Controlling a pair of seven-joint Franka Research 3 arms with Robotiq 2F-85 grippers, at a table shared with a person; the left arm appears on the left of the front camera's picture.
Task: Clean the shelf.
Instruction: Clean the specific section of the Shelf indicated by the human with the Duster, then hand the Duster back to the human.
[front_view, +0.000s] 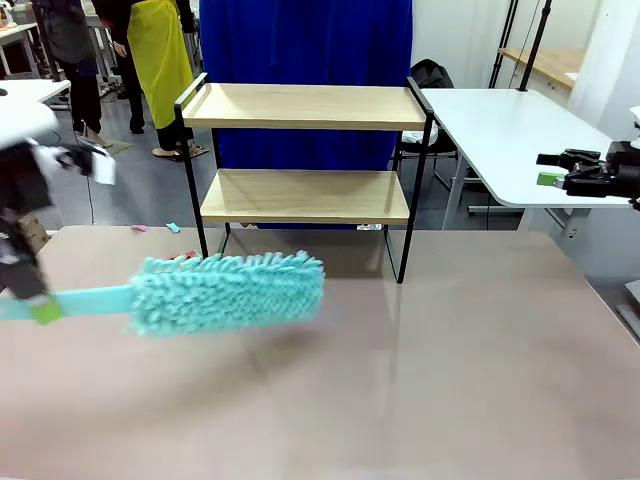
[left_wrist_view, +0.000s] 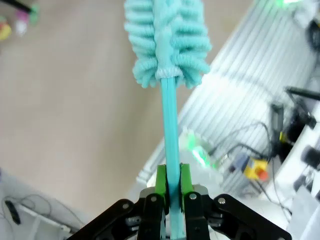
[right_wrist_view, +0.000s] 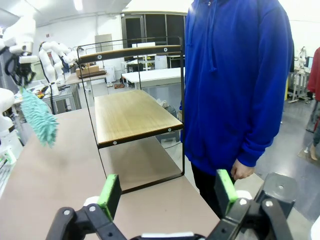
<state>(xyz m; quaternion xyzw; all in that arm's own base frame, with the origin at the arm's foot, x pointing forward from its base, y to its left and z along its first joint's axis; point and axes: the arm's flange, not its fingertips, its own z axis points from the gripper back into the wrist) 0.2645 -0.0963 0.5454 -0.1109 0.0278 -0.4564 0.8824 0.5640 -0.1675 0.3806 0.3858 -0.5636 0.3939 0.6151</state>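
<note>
While my left gripper (left_wrist_view: 171, 175) clamps the duster (front_view: 228, 292) by its handle, my right gripper (right_wrist_view: 167, 192) stands wide open.
Shelf (front_view: 300, 105) at the table's (front_view: 420, 390) far edge, midway along it, with the duster head just in front, leftward.

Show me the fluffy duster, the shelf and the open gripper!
duster (front_view: 230, 292), front view, middle of its fluffy head.
shelf (front_view: 305, 105), front view, top wooden board.
right gripper (right_wrist_view: 167, 190), right wrist view, between its fingertips.

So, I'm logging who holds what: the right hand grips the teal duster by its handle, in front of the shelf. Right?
No, the left hand grips the teal duster by its handle, as the left wrist view shows; the right hand is open. The duster is in front of the shelf.
</note>
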